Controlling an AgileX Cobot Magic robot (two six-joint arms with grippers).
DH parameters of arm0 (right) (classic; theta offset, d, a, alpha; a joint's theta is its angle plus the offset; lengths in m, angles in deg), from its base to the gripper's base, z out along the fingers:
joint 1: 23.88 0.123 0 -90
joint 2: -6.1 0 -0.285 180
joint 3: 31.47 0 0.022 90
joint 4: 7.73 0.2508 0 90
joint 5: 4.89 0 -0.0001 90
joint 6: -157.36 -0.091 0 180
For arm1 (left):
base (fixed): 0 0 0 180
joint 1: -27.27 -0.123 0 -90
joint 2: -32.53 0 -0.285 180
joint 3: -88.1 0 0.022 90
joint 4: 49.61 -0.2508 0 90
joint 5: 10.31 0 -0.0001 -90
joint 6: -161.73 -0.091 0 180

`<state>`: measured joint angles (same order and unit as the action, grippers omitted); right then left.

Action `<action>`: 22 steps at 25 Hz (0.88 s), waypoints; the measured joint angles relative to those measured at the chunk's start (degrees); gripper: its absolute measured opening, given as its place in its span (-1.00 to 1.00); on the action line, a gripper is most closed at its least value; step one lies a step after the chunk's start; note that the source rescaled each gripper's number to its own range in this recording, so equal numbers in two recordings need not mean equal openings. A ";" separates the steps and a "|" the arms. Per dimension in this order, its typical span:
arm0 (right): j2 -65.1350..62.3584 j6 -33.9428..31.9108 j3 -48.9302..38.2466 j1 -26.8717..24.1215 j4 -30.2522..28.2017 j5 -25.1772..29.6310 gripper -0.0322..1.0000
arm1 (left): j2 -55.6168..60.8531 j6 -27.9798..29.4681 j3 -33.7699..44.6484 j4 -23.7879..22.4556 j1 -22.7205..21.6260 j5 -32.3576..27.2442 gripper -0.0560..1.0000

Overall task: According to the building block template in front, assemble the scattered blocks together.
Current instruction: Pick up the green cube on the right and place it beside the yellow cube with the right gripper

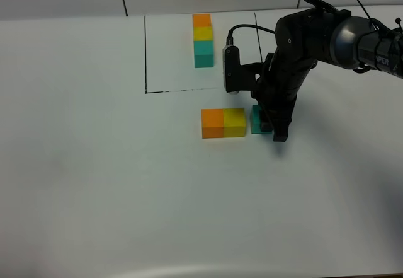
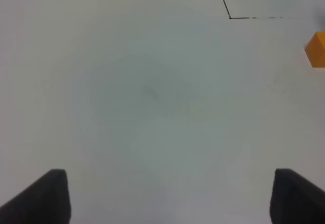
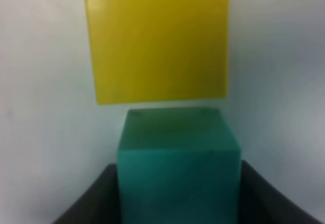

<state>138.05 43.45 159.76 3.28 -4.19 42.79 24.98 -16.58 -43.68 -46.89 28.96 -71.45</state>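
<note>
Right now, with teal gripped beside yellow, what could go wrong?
1. A thin gap shows between the teal block and the yellow block; releasing now could leave the row unjoined.
2. Pushing closer with the right gripper might shove the loose yellow block and orange block out of line.

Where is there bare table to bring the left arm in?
Bare table left of the drawn outline and the orange block, and the wide stretch in front of the blocks. Crowded: right of the yellow block, where the right gripper holds the teal block near the outline.
</note>
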 joint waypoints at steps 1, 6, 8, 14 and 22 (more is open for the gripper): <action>0.04 0.06 0.00 0.00 0.31 0.05 -0.93 | 0.00 0.00 0.00 0.00 0.00 0.00 0.38; 0.23 1.44 0.05 0.05 1.92 0.52 -0.93 | 0.00 0.00 0.00 0.00 0.00 0.00 0.38; 0.41 1.63 0.23 0.05 2.09 0.60 -0.93 | 0.00 0.00 0.00 0.00 0.00 0.00 0.38; 1.22 1.63 0.75 0.05 2.22 0.80 -0.93 | 0.00 0.00 0.00 0.00 0.00 0.00 0.38; 1.52 1.83 0.84 0.97 1.56 0.09 -0.93 | 0.00 0.00 0.00 0.00 0.00 0.00 0.38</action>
<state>139.57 45.28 160.60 4.25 -2.63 42.87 24.98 -16.58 -43.68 -46.89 28.96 -71.45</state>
